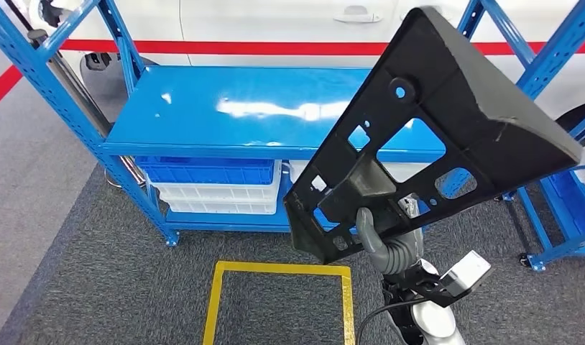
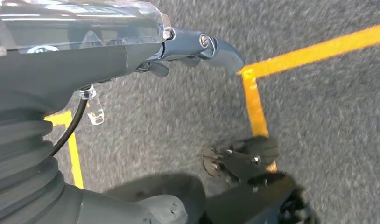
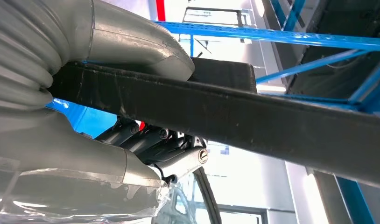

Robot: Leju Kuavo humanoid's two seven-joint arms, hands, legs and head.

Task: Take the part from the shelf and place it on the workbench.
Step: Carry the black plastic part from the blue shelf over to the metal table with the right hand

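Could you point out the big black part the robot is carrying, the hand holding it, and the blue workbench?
black part [image 1: 484,108]: head view, on its broad solid face.
right hand [image 1: 379,241]: head view, on the grey thumb gripping the part.
blue workbench [image 1: 203,108]: head view, on its bare glossy top.

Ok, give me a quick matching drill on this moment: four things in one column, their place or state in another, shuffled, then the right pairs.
Things:
1. large black plastic part
2. glossy blue workbench top
3. yellow tape square
4. blue plastic crate

Places or states:
A. marked on the grey carpet
B. bare, nothing on it
C. held up by the right hand
D. on stacked white crates under the bench top

Pairs: 1-C, 2-B, 3-A, 4-D
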